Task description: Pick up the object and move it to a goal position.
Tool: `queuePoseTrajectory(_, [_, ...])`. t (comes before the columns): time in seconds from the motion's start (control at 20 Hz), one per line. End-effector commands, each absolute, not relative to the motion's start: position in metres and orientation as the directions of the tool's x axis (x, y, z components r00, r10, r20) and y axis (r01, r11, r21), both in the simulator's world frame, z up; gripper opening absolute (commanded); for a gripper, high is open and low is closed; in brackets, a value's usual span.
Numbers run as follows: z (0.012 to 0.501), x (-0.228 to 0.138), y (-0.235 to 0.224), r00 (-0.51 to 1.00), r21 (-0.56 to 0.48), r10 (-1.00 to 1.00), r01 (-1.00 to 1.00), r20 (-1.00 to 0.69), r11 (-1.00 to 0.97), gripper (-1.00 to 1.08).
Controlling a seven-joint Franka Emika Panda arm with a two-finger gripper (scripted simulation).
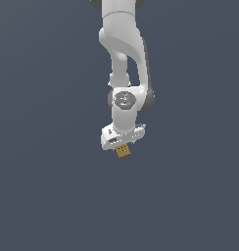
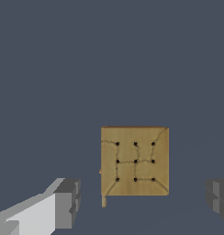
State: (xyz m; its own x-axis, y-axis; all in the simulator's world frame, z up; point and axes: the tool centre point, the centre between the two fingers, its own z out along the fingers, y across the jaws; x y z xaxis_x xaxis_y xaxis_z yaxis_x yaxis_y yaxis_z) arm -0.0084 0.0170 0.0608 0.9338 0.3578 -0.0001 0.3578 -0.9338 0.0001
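Observation:
The object is a small tan-brown cube (image 1: 123, 151) with a grid of dark dots on its face. In the exterior view it shows just under the white hand of my gripper (image 1: 122, 143), near the middle of the view. In the wrist view the cube (image 2: 134, 160) lies between my two grey fingertips (image 2: 67, 202), with a clear gap on each side. My gripper (image 2: 141, 201) is open and touches nothing. In the exterior view the fingers are mostly hidden by the hand.
A plain dark grey-blue surface (image 1: 43, 196) fills both views. The white arm (image 1: 122, 44) comes down from the exterior view's top. No other objects or edges show.

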Motion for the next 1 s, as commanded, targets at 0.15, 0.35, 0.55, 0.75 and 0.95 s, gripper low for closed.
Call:
queuePoseTrajectory(0.15, [0.046, -0.009, 0.017, 0.933, 0.0, 0.359, 0.359, 0.0, -0.933, 1.0])
queuePoseTrajectory(0.35, [0.025, -0.01, 0.017, 0.933, 0.0, 0.361, 0.361, 0.0, -0.933, 1.0])
queuePoseTrajectory(0.55, [0.013, -0.01, 0.017, 0.932, 0.0, 0.362, 0.362, 0.0, -0.932, 1.0])
queuePoseTrajectory(0.75, [0.011, -0.009, 0.017, 0.932, 0.0, 0.362, 0.362, 0.0, -0.932, -1.0])
queuePoseTrajectory(0.95, [0.011, -0.009, 0.017, 0.932, 0.0, 0.362, 0.362, 0.0, -0.932, -1.0])
